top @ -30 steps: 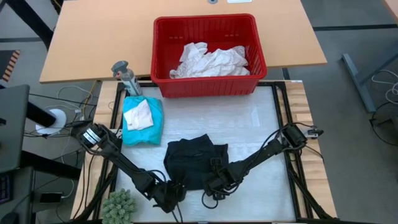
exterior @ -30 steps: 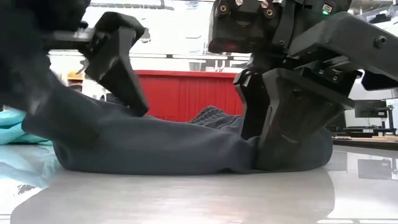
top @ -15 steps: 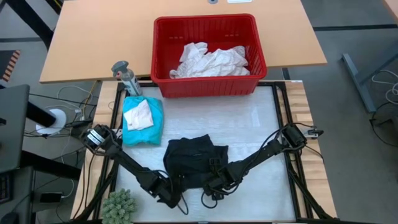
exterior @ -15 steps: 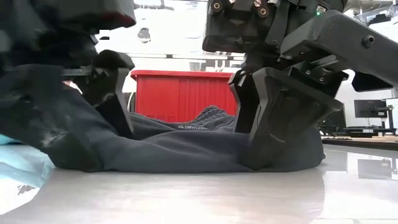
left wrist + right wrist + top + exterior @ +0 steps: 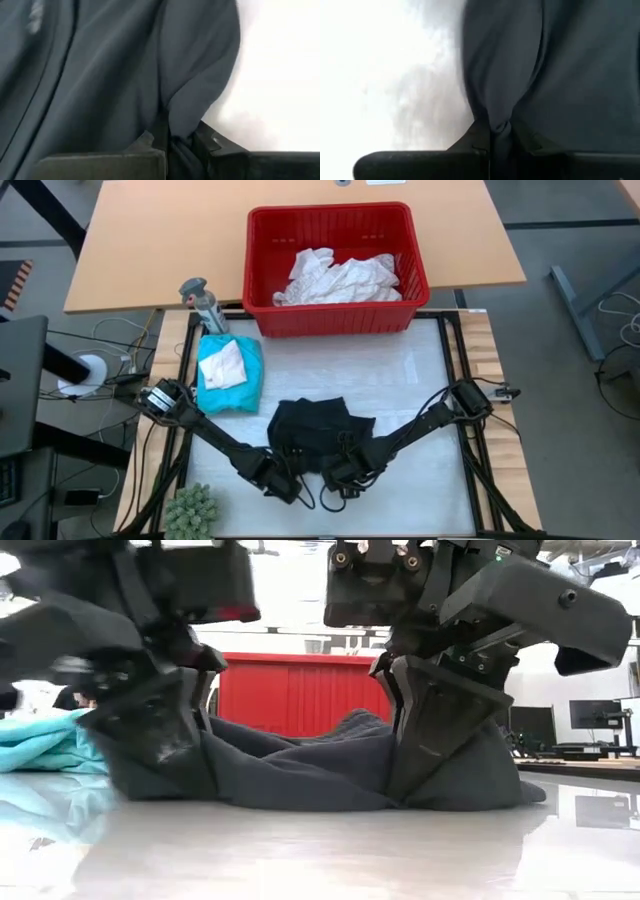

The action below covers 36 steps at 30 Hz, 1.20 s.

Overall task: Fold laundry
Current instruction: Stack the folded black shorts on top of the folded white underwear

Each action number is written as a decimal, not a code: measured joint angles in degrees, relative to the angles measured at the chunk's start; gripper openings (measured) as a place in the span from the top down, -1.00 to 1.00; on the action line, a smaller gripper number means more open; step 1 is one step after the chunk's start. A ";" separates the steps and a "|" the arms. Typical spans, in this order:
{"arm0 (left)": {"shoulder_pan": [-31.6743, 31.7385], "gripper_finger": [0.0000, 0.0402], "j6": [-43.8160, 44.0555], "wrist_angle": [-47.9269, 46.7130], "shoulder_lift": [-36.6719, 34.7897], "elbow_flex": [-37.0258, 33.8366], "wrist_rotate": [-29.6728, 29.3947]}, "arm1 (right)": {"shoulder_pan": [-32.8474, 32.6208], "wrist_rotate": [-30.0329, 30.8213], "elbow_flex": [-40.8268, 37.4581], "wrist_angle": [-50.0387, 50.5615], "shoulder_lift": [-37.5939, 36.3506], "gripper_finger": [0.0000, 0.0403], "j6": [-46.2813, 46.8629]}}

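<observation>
A black garment [image 5: 318,428] lies bunched on the white table mat [image 5: 400,380], nearer the table's near edge. My left gripper [image 5: 288,472] is shut on its near left corner. My right gripper [image 5: 340,467] is shut on its near edge, a little to the right. In the low view the left gripper [image 5: 165,745] and the right gripper [image 5: 430,755] stand at the two ends of the dark heap [image 5: 300,765]. A teal garment [image 5: 230,380] with a white cloth [image 5: 222,365] on top lies at the mat's left. More white laundry [image 5: 340,278] sits in the red basket [image 5: 270,240]. My left gripper pinches a gathered fold of black cloth [image 5: 187,112] at the garment's near left corner between its two fingers, slanting down from the near left. The rest of the garment lies on the mat. My right gripper pinches a gathered fold [image 5: 495,107] on the near edge between its two fingers, pointing steeply down. The cloth puckers toward the fingers, and the rest lies on the mat.
A grey bottle [image 5: 203,305] stands by the mat's far left corner. A green fuzzy plant [image 5: 190,510] sits at the near left corner. The red basket is on the wooden table [image 5: 150,240] beyond the mat. Bare mat shows to the right [image 5: 420,420].
Both grippers have shut on the black garment's near edge. My left gripper has gone toward the table's far side, onto the garment's corner, and has rolled. The near edge has gathered into puckers at the fingers, while the far part has shifted a little to the right.
</observation>
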<state>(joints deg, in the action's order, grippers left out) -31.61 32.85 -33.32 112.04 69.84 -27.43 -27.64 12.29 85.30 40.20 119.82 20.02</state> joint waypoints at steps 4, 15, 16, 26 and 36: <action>1.14 0.95 -0.63 -10.15 -3.00 5.49 -0.87 | 0.58 2.16 7.17 8.95 0.19 0.72 -5.00; 1.68 0.94 4.88 -38.29 -7.18 19.01 -7.16 | 5.32 9.91 27.80 27.92 0.01 0.72 -13.31; 1.48 0.93 5.73 -40.15 -8.15 19.85 -7.66 | 5.70 10.04 29.27 28.74 0.01 0.72 -14.35; 0.74 0.93 9.91 -49.77 -22.05 21.90 -8.74 | 10.69 10.07 43.16 30.04 -0.10 0.72 -33.16; 5.27 0.92 15.79 -57.19 -28.64 20.36 -13.68 | 21.15 2.33 49.56 22.21 -0.14 0.72 -47.54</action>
<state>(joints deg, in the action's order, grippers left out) -26.34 48.65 -90.52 83.40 90.20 -41.12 -6.49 14.62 134.86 62.41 119.68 -27.53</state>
